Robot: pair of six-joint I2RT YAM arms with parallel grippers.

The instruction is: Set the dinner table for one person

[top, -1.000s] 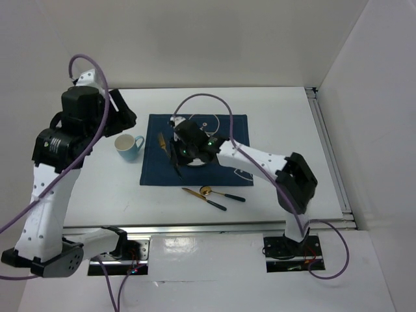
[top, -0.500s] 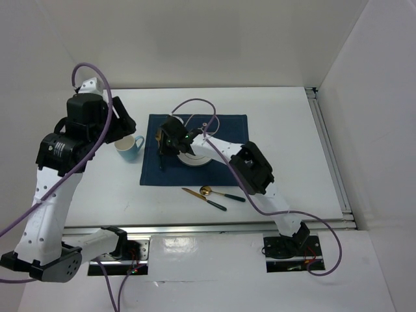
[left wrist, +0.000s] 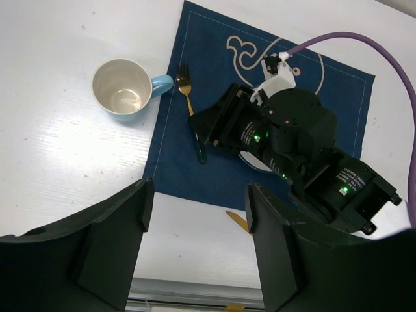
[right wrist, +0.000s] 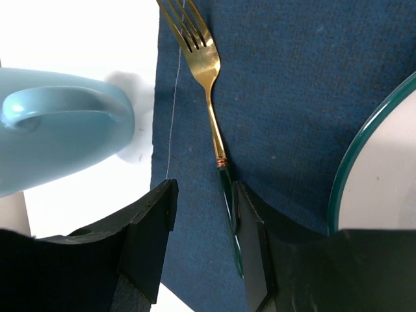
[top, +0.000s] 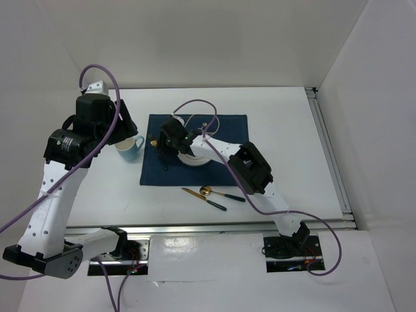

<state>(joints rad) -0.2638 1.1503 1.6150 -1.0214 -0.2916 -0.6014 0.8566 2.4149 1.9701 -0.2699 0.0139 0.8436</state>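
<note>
The dinner table [top: 292, 117] is a white top carrying a navy whale placemat [top: 227, 130]. A white plate with a green rim [top: 198, 158] lies on the mat. A gold fork with a green handle [right wrist: 207, 71] lies on the mat's left strip, also in the left wrist view [left wrist: 188, 97]. My right gripper [right wrist: 201, 214] is open and low over the mat; the fork's handle lies along the inner side of its right finger. In the top view it [top: 164, 153] is left of the plate. My left gripper [left wrist: 198, 247] is open, empty and high above the table.
A light blue mug [top: 128, 148] stands just left of the mat, close to the fork's tines [right wrist: 58, 123]. A gold knife [top: 201, 197] and a gold spoon [top: 224, 194] with dark handles lie in front of the mat. Metal rails run along the near and right edges.
My right gripper moved left from over the plate to the mat's left edge and came lower. The left arm came slightly lower. The fork was carried left and set down on the mat.
</note>
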